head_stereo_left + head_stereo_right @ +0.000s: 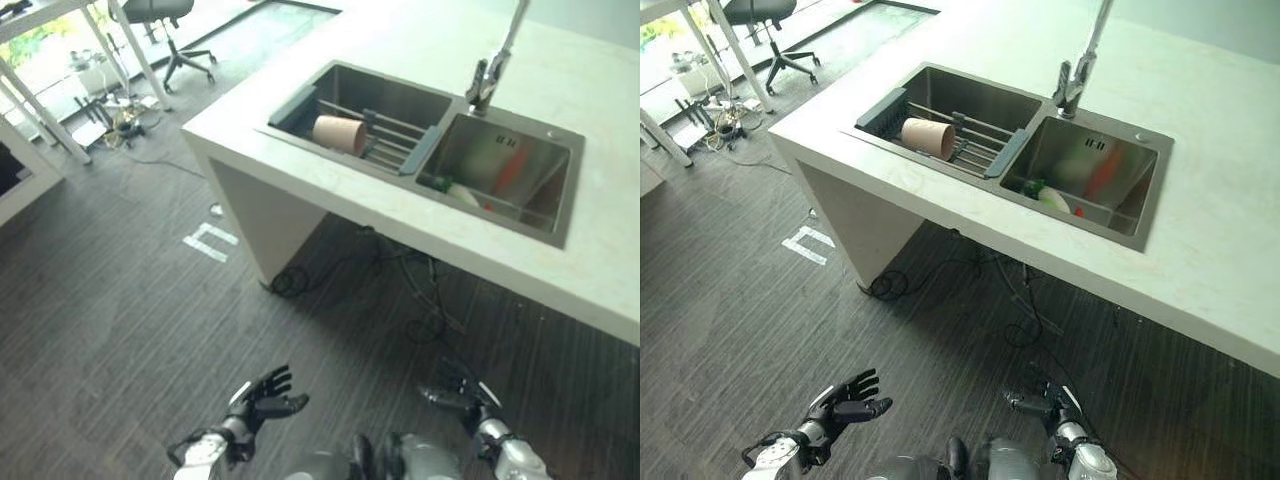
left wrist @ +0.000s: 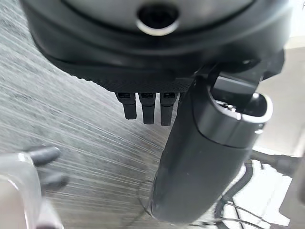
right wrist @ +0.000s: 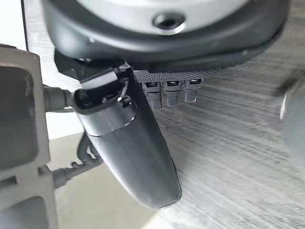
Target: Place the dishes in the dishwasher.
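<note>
A brown paper cup (image 1: 339, 133) lies on its side on a dish rack (image 1: 385, 140) in the left basin of a steel double sink (image 1: 430, 150). The right basin holds a white and green dish (image 1: 462, 194) and something red (image 1: 508, 172). My left hand (image 1: 262, 396) hangs low over the dark floor, far below the counter, its fingers spread and holding nothing. My right hand (image 1: 462, 393) hangs at the same height, fingers relaxed and empty. Past the straight fingers (image 2: 147, 107) in the left wrist view lies floor, and the fingers (image 3: 171, 93) in the right wrist view show the same.
The sink is set in a white counter (image 1: 560, 90) with a tap (image 1: 492, 70) behind it. Under the counter is open floor with cables (image 1: 420, 290). An office chair (image 1: 175, 30) and table legs (image 1: 45, 110) stand at the far left. White tape marks (image 1: 210, 241) lie on the floor.
</note>
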`<state>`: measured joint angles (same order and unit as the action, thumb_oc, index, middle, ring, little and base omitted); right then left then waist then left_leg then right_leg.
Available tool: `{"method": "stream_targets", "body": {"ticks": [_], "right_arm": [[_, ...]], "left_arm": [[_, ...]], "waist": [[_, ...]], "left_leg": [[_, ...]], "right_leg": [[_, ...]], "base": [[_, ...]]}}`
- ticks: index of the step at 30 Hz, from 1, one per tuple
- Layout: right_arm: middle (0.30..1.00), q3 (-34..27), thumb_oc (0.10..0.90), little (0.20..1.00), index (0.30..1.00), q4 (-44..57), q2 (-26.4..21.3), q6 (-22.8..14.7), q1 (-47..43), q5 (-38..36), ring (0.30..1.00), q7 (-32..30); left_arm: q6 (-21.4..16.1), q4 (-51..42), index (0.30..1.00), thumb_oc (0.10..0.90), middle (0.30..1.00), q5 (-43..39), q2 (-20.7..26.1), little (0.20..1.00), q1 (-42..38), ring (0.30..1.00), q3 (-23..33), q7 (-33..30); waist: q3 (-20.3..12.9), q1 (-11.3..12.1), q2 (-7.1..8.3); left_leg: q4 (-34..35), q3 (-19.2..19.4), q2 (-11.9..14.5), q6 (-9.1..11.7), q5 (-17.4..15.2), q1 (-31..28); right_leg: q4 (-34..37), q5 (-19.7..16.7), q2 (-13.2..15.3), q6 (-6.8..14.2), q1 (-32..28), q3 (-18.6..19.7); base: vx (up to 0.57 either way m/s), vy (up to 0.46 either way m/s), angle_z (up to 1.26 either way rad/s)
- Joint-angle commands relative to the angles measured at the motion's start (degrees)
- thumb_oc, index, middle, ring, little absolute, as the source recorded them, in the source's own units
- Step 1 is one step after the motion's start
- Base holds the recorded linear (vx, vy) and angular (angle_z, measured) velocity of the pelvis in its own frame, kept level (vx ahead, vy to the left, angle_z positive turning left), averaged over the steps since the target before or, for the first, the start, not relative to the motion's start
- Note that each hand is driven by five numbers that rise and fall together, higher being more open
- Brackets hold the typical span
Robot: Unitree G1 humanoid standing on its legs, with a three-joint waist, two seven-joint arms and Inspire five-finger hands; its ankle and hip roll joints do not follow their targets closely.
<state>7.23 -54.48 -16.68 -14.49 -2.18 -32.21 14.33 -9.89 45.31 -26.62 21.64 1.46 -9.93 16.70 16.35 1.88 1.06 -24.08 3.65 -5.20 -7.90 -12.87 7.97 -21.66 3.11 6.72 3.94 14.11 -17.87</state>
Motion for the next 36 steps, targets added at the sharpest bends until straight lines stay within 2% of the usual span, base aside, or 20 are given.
{"method": "stream_targets", "body": {"ticks": [1,4,5,8,11,12,13,15,18,20,23,24,26,29,30,32,34,36], "right_arm": [[0.900,-1.08,0.800,0.900,0.900,1.71,-4.88,-2.68,-1.82,-1.33,0.900,0.88],[0.900,-1.54,0.800,0.900,0.900,1.55,-5.05,-0.67,-1.00,-1.23,0.900,0.58],[0.900,-2.10,0.800,0.900,0.900,0.45,-4.97,-0.14,-0.71,-1.29,0.900,0.77],[0.900,-3.17,0.800,0.900,0.900,-2.15,-5.22,-0.87,-0.76,2.17,0.900,0.44],[0.900,-3.05,0.800,0.900,0.900,-3.35,-6.07,-1.04,-1.36,2.52,0.900,-0.86],[0.900,-3.32,0.800,0.900,0.900,-4.67,-6.00,-1.67,-1.50,2.61,0.900,-1.00],[0.900,-3.42,0.800,0.900,0.900,-5.15,-6.02,-1.64,-1.56,2.84,0.900,-0.95],[0.900,-2.96,0.800,0.900,0.900,-6.65,-6.06,-1.25,-1.64,3.46,0.900,-1.03],[0.900,-2.36,0.800,0.900,0.900,-8.89,-6.40,-1.21,-1.58,2.72,0.900,-0.96],[0.900,-2.86,0.800,0.900,0.900,-10.28,-6.46,-1.42,-0.93,3.52,0.900,-1.68],[0.900,-3.98,0.800,0.900,0.900,-11.78,-5.94,-0.06,-0.84,3.83,0.900,-3.98],[0.900,-4.71,0.800,0.900,0.900,-12.60,-5.67,1.16,-0.81,1.36,0.900,-4.26],[0.900,-7.36,0.800,0.900,0.900,-14.49,-5.04,2.37,-0.11,-0.13,0.900,-3.00],[0.900,-7.61,0.800,0.900,0.900,-15.04,-4.25,1.89,0.16,1.39,0.900,-2.14],[0.900,-7.19,0.800,0.900,0.900,-14.66,-3.98,1.21,0.26,1.52,0.900,-1.54],[0.900,-6.58,0.800,0.900,0.900,-14.02,-3.84,1.22,-0.22,2.00,0.900,-1.07],[0.900,-5.57,0.800,0.900,0.900,-14.17,-3.84,1.60,-1.26,2.31,0.900,-1.10],[0.900,-5.42,0.800,0.900,0.900,-14.64,-3.92,1.88,-2.13,2.42,0.900,-1.01]], "left_arm": [[-1.34,-0.74,0.900,0.800,0.900,-0.38,-2.77,0.900,0.13,0.900,0.58,-0.60],[-1.13,-0.47,0.900,0.800,0.900,0.80,-3.22,0.900,0.99,0.900,0.45,-1.02],[-0.98,-0.21,0.900,0.800,0.900,0.70,-3.62,0.900,0.79,0.900,0.25,-0.94],[-1.49,0.86,0.900,0.800,0.900,0.99,-4.51,0.900,-0.44,0.900,-0.39,-0.55],[-1.24,1.01,0.900,0.800,0.900,1.21,-4.71,0.900,-2.38,0.900,-1.61,0.01],[-1.43,1.02,0.900,0.800,0.900,0.63,-4.82,0.900,-2.57,0.900,-1.98,0.25],[-1.55,1.13,0.900,0.800,0.900,0.34,-4.91,0.900,-2.45,0.900,-1.91,0.20],[-1.14,1.45,0.900,0.800,0.900,0.14,-4.92,0.900,-2.19,0.900,-1.64,0.19],[-1.14,2.77,0.900,0.800,0.900,0.96,-5.18,0.900,-2.33,0.900,-1.76,1.73],[-1.16,3.12,0.900,0.800,0.900,1.90,-5.75,0.900,-1.93,0.900,-1.51,2.50],[-1.01,4.59,0.900,0.800,0.900,4.32,-5.95,0.900,-2.22,0.900,-1.97,3.25],[-1.84,5.91,0.900,0.800,0.900,5.47,-6.06,0.900,-2.84,0.900,-2.67,3.20],[-2.33,7.53,0.900,0.800,0.900,6.55,-5.53,0.900,-4.00,0.900,-4.47,1.96],[-2.33,8.87,0.900,0.800,0.900,5.61,-4.89,0.900,-4.36,0.900,-4.49,1.06],[-2.59,9.60,0.900,0.800,0.900,5.35,-4.34,0.900,-4.08,0.900,-3.81,1.31],[-3.04,10.13,0.900,0.800,0.900,5.14,-4.08,0.900,-3.55,0.900,-3.27,0.80],[-3.10,10.65,0.900,0.800,0.900,4.35,-4.25,0.900,-2.87,0.900,-2.13,0.46],[-2.62,10.51,0.900,0.800,0.900,4.46,-4.77,0.900,-2.30,0.900,-1.61,-0.65]], "waist": [[-2.42,-0.33,-3.73],[-3.23,-1.10,-3.21],[-3.84,-1.18,-3.08],[-3.70,-1.45,-2.40],[-2.55,-0.98,-1.50],[-2.11,-0.78,-1.50],[-2.09,-0.77,-1.76],[-2.88,-0.59,-3.58],[-2.82,-0.15,-4.71],[-2.45,0.19,-5.32],[-2.59,-0.36,-6.12],[-2.63,-0.60,-6.28],[-2.72,-1.32,-6.27],[-2.49,-0.95,-6.14],[-2.21,-0.78,-6.37],[-1.86,-0.40,-6.38],[-0.99,-0.36,-5.53],[-0.94,-0.41,-4.59]], "left_leg": [[6.89,1.11,0.79,3.95,-1.35,-4.72],[6.89,1.59,0.15,4.19,-1.34,-5.44],[6.89,2.77,0.48,4.77,-0.88,-5.57],[6.89,7.18,0.35,5.55,-0.39,-7.89],[6.89,8.97,1.98,7.47,4.27,-6.95],[6.89,8.68,3.97,8.37,5.21,-5.70],[6.89,7.87,4.95,8.57,4.96,-5.30],[6.89,1.59,9.54,10.30,5.04,-1.46],[6.89,-4.96,11.92,12.87,7.02,1.46],[6.89,-6.11,12.55,13.39,8.11,3.26],[6.89,-4.27,12.67,12.61,6.60,1.78],[6.89,-4.36,12.01,11.95,5.96,1.03],[6.89,-4.44,9.74,9.00,3.75,-0.81],[6.89,-3.72,7.37,5.73,2.60,-1.82],[6.89,-1.72,7.08,4.51,1.84,-2.51],[6.89,0.21,7.03,3.91,1.10,-3.01],[6.89,2.21,6.48,3.74,-0.34,-4.33],[6.89,3.15,6.23,4.41,-0.78,-4.80]], "right_leg": [[4.47,-0.87,-3.26,2.71,-6.09,0.64],[4.47,1.80,-3.36,1.48,-5.69,1.56],[4.47,3.31,-3.13,1.02,-6.15,1.43],[4.47,4.84,-1.17,0.25,-8.09,1.15],[4.47,5.78,0.68,-0.61,-9.96,1.53],[4.47,6.42,1.02,-0.33,-11.01,2.49],[4.47,6.60,0.88,-0.08,-11.24,2.97],[4.47,7.46,-0.72,0.33,-11.06,4.60],[4.47,8.57,-1.18,0.71,-11.84,7.15],[4.47,9.17,-0.61,1.10,-13.25,8.10],[4.47,8.74,1.26,1.83,-14.64,7.15],[4.47,8.26,1.66,2.02,-15.02,7.29],[3.89,6.34,1.79,2.39,-16.08,8.45],[-5.04,3.35,3.11,3.63,-12.35,8.72],[-11.02,1.50,3.79,3.63,-9.71,7.17],[-14.12,0.43,4.07,3.52,-7.64,5.76],[-10.22,0.06,2.96,3.80,-6.08,4.72],[0.77,-1.02,2.70,4.19,-7.08,3.10]], "base": [[0.18,-0.114,-0.66],[0.19,-0.118,-0.22],[0.16,-0.073,-0.02],[0.17,-0.007,0.04],[0.10,0.060,0.17],[0.16,0.161,0.36],[0.24,0.264,0.05],[0.24,0.337,-0.25],[0.29,0.443,-0.21],[0.33,0.524,-0.40],[0.27,0.469,-0.42],[0.29,0.431,-0.23],[0.31,0.414,-0.10],[0.17,0.305,-0.19],[0.14,0.291,-0.35],[0.14,0.209,-0.85],[0.20,0.060,-1.03],[0.23,-0.104,-0.69]]}}
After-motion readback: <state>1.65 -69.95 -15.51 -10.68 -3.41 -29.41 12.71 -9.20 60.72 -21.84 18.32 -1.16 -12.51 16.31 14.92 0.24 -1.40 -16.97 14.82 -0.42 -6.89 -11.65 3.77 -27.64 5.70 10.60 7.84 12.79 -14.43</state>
